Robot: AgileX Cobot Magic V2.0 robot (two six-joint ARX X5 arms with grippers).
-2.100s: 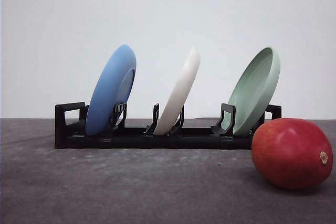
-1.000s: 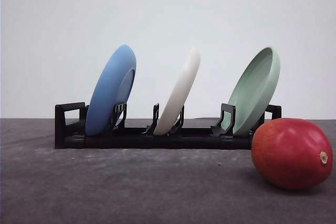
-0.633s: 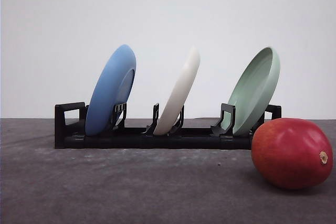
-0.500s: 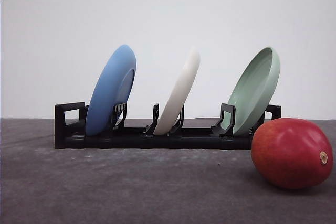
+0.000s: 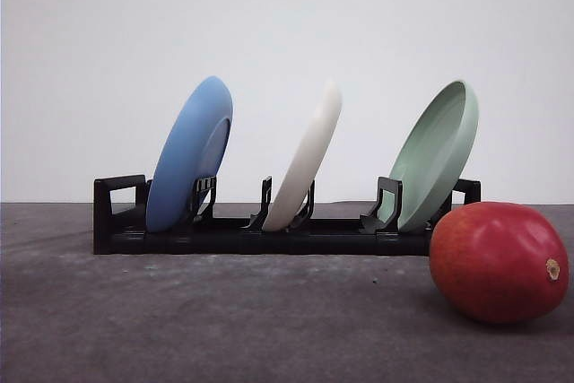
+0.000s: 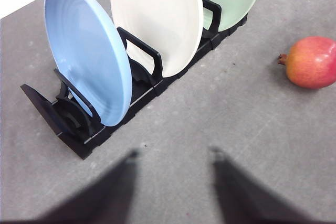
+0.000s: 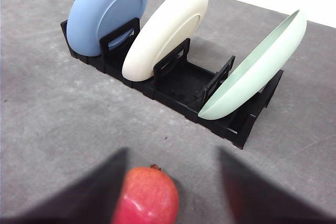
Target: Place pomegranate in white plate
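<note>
Right claw (image 7: pixel 170 182) open, hovering above pomegranate (image 7: pixel 145 196) between fingers.

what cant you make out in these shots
- Left gripper: left wrist view, fingers blurred, bases cut by the edge.
- Right gripper: right wrist view, fingers blurred.
- Pomegranate: right wrist view, lower part cut by the edge.
- White plate: front view, edge-on, face hidden; base hidden by the black rack.
</note>
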